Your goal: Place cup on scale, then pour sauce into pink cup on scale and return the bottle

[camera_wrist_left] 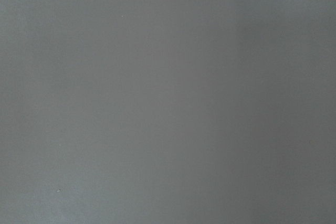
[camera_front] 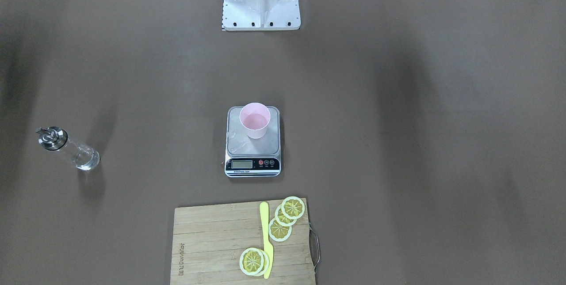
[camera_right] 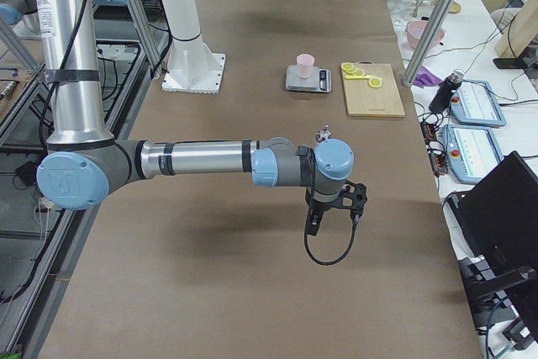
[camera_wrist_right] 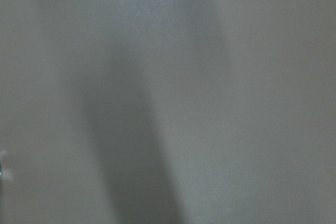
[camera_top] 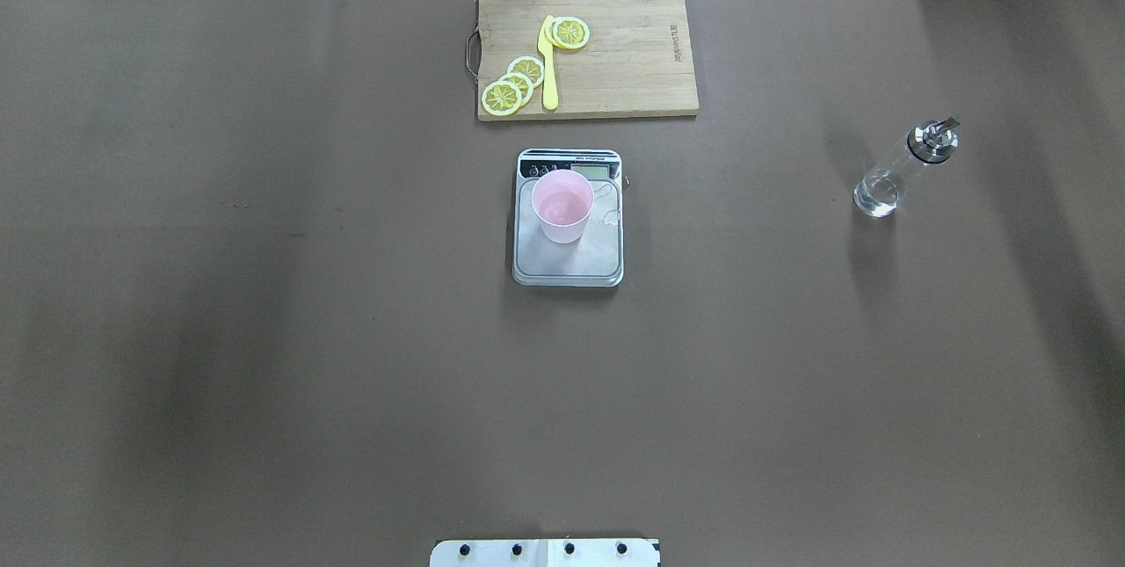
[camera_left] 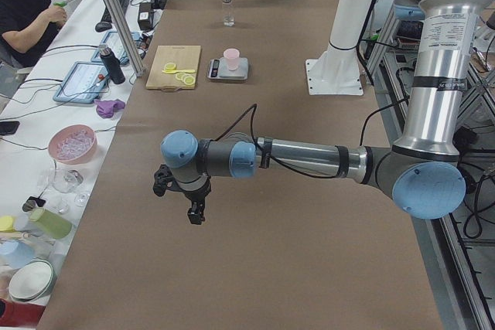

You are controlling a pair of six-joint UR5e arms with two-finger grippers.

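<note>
With the cup (camera_top: 562, 205) set on the scale (camera_top: 571, 261), the bottle (camera_top: 889, 178), well beyond the right claw (camera_right: 332, 218), is judged due for grasping next; whether this claw is apart or together cannot be told.

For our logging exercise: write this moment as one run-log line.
pale pink plastic cup: on silver metal scale | clear glass bottle: upright, unheld | left gripper, right gripper: far from scale, state unclear

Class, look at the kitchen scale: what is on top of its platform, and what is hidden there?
A pink cup stands upright on the scale, open end up. The patch of platform under the cup's base is covered, so it cannot be seen.
</note>
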